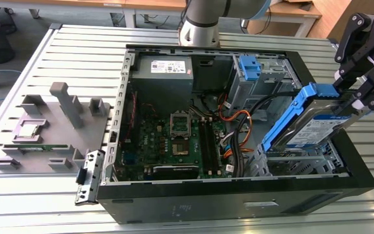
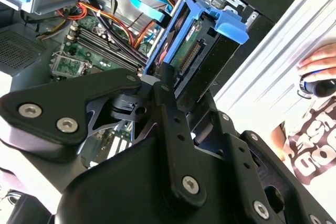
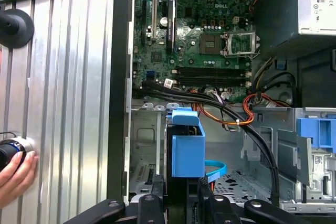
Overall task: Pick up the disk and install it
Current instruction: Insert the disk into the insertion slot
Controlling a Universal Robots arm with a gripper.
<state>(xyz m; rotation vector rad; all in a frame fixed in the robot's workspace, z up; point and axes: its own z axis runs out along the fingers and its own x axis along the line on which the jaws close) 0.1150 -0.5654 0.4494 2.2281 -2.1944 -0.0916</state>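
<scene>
Black linkage bars of the tool sit closest in both wrist views, its fingers pinching the disk by its blue bracket. In the exterior view the disk hangs tilted, label side toward the camera, over the empty drive cage at the front corner of the open computer case, on the exterior view's right. Its label is white and blue, but the print cannot be made out.

Orange and black cables run just beside the cage, and a blue flat cable loops up beside the disk. A second blue bracket sits in the rear cage near the power supply, which carries a white label. The motherboard shows an open socket.

On the slatted metal counter, a grey fixture tray holds a processor chip. A person's hand rests on a black knob.
</scene>
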